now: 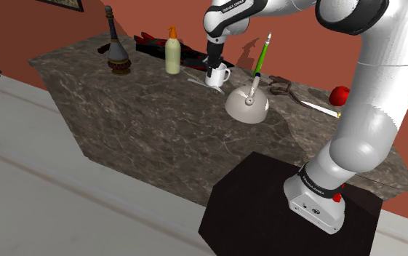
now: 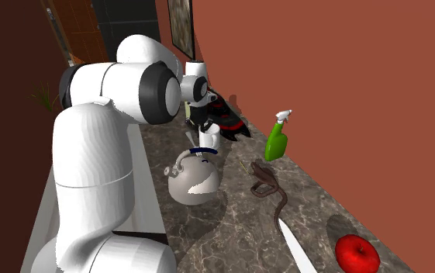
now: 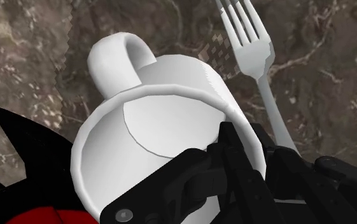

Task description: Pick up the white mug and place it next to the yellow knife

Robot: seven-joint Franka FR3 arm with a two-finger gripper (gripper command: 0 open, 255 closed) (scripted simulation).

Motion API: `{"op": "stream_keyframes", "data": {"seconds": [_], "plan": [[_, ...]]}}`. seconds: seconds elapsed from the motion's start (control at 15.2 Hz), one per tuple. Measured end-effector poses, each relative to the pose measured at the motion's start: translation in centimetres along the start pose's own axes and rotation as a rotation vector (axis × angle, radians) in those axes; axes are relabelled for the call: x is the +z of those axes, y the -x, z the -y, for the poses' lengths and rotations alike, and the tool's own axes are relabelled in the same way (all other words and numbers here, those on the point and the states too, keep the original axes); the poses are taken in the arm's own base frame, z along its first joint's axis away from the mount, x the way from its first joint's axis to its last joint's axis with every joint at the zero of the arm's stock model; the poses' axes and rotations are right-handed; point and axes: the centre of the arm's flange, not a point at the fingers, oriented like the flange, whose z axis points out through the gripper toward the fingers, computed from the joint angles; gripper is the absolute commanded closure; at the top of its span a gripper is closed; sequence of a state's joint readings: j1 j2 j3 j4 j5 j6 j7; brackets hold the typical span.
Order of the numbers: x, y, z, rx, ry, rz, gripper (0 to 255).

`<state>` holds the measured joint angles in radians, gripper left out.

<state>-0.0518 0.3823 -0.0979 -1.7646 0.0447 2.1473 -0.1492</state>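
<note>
The white mug stands on the dark marble counter, its handle toward the shoulder view's right. My gripper comes down on it from above. In the wrist view one black finger sits inside the mug and the other is outside, so the gripper is shut on the mug's wall. The knife, pale blade with a yellowish end, lies farther right beside a red apple. From the second exterior view the mug is under the hand, and the knife blade lies near the bottom edge.
A grey kettle and a green spray bottle stand between mug and knife. A fork lies beside the mug. A cream pump bottle, a dark bottle, a black-and-red object and a brown looped thing share the counter.
</note>
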Motion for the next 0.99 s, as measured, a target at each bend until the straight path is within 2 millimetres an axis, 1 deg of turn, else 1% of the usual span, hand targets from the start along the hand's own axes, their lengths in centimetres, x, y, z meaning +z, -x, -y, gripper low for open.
{"op": "stream_keyframes", "data": {"seconds": [0.13, 0.66, 0.99], "plan": [[-0.8, -0.1, -0.1, 0.0, 0.0, 0.0, 255], [-5.1, 0.2, 0.0, 0.0, 0.0, 0.0, 255], [-7.7, -0.1, 0.0, 0.0, 0.0, 0.0, 255]]}}
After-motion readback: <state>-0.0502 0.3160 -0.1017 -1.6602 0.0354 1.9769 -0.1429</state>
